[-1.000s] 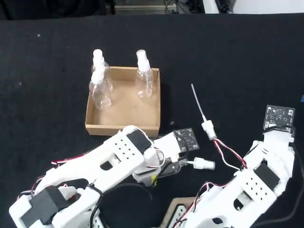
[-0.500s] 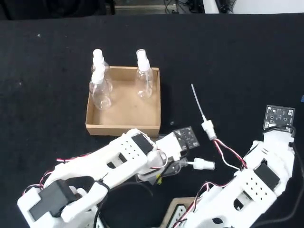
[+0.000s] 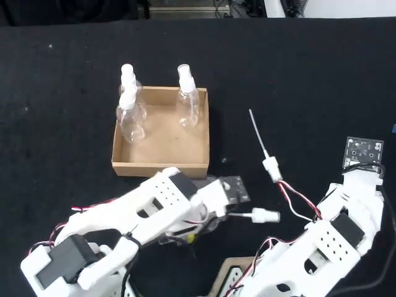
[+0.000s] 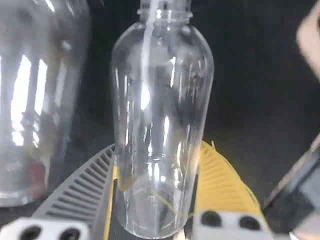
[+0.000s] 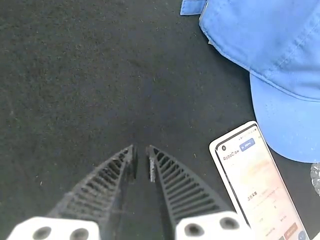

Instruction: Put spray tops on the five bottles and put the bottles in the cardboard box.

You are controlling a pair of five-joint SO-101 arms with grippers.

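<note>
My left gripper (image 4: 155,200) is shut on a clear bottle (image 4: 160,115) with a thin tube running down inside it. In the high view a loose white spray top (image 3: 265,215) lies to the right of the left arm (image 3: 167,207), on the table. A second clear bottle (image 4: 35,100) lies right beside the held one. Another loose spray top (image 3: 270,164) with a long tube lies right of the cardboard box (image 3: 161,164). The box holds three capped bottles (image 3: 189,102). My right gripper (image 5: 141,155) is shut with nothing in it, above bare black cloth.
A blue cap (image 5: 270,65) and a phone (image 5: 260,185) lie near the right gripper. The right arm (image 3: 334,235) fills the lower right corner. Red and white wires (image 3: 294,198) run between the loose spray top right of the box and that arm.
The left arm has shifted a little to the left and turned at the wrist, having just closed on the bottle. The right arm and the box have not moved.
</note>
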